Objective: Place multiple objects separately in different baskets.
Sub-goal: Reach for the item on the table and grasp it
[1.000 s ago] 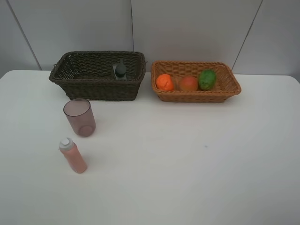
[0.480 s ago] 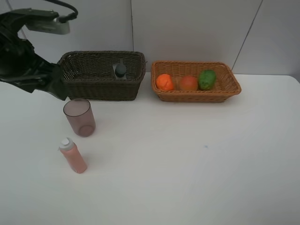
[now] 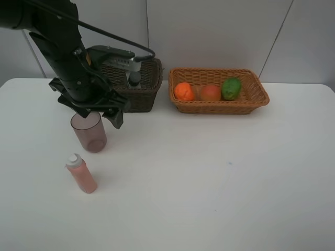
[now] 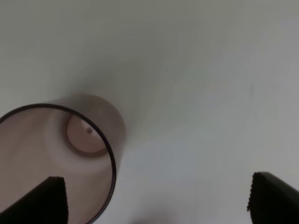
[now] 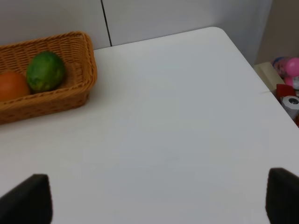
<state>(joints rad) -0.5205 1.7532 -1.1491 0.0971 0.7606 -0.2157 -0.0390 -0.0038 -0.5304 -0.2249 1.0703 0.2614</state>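
Observation:
My left gripper [image 3: 97, 116] hangs open just above the translucent mauve cup [image 3: 89, 130], which stands upright on the white table. In the left wrist view the cup [image 4: 56, 154] lies toward one fingertip, not centred in the open left gripper [image 4: 159, 205]. The pink bottle [image 3: 81, 174] stands nearer the front. Inside the dark brown basket [image 3: 142, 90], partly hidden by my arm, stands the dark grey bottle [image 3: 135, 78]. The light basket [image 3: 219, 107] holds the orange [image 3: 183, 91], peach [image 3: 210, 93] and lime [image 3: 231, 89]. My right gripper [image 5: 154, 205] is open over bare table well back from the lime [image 5: 45, 71].
The table's right edge [image 5: 252, 70] shows in the right wrist view, with pink and red clutter [image 5: 288, 79] beyond it on a lower level. A grey panelled wall [image 3: 220, 31] rises behind the baskets.
My left arm has swung in from the far left and now sits over the mauve cup, covering much of the dark basket. The objects have not moved.

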